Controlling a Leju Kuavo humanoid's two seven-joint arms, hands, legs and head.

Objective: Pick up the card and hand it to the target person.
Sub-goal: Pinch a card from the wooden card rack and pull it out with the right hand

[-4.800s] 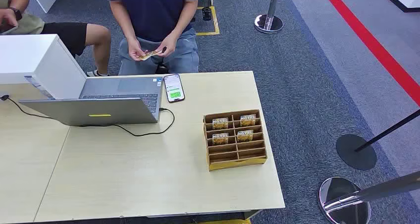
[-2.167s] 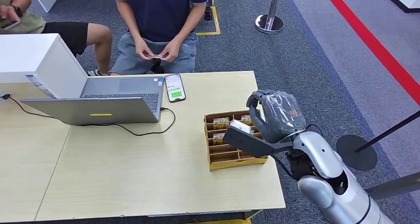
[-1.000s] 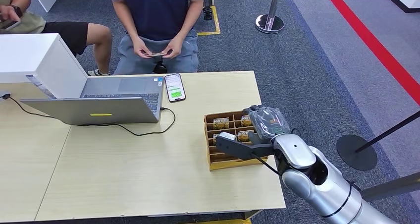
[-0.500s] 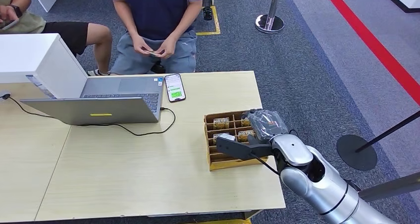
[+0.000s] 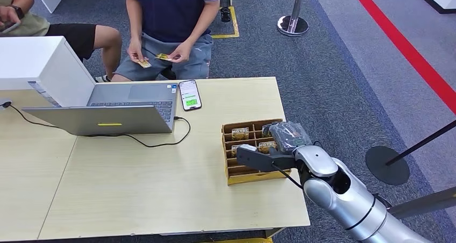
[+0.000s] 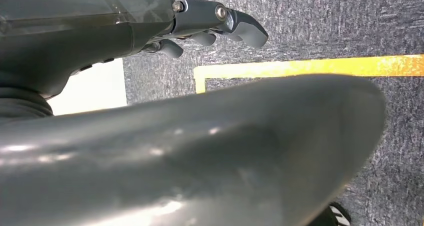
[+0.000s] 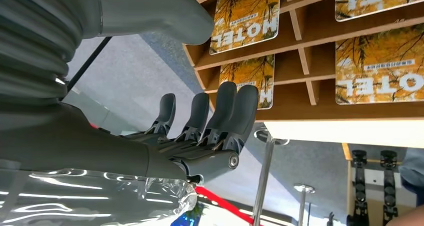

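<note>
Here the robot's right hand [image 5: 282, 138] sits at the right side of the wooden card rack [image 5: 255, 151], its fingers [image 7: 235, 106] held straight, near the cards but not around any; it holds nothing and is open. The wrist camera's dark mount reaches across the front of the rack over the lower slots. Four HOTEL cards [image 5: 240, 133] with yellow autumn pictures stand in the upper slots of the rack, which rests near the right edge of the pale table [image 5: 134, 189]. The left hand [image 6: 210, 21] hangs over grey carpet beside a yellow floor line [image 6: 310, 66], fingers loosely curled, and it holds nothing. Left of the rack and farther back lie an open laptop [image 5: 107, 111] with its black cable [image 5: 156, 141], and a phone [image 5: 189, 95] with a lit screen. Beyond the table from the rack, a seated person [image 5: 169, 28] in a dark shirt holds a small yellow card [image 5: 163, 56] in each hand.
</note>
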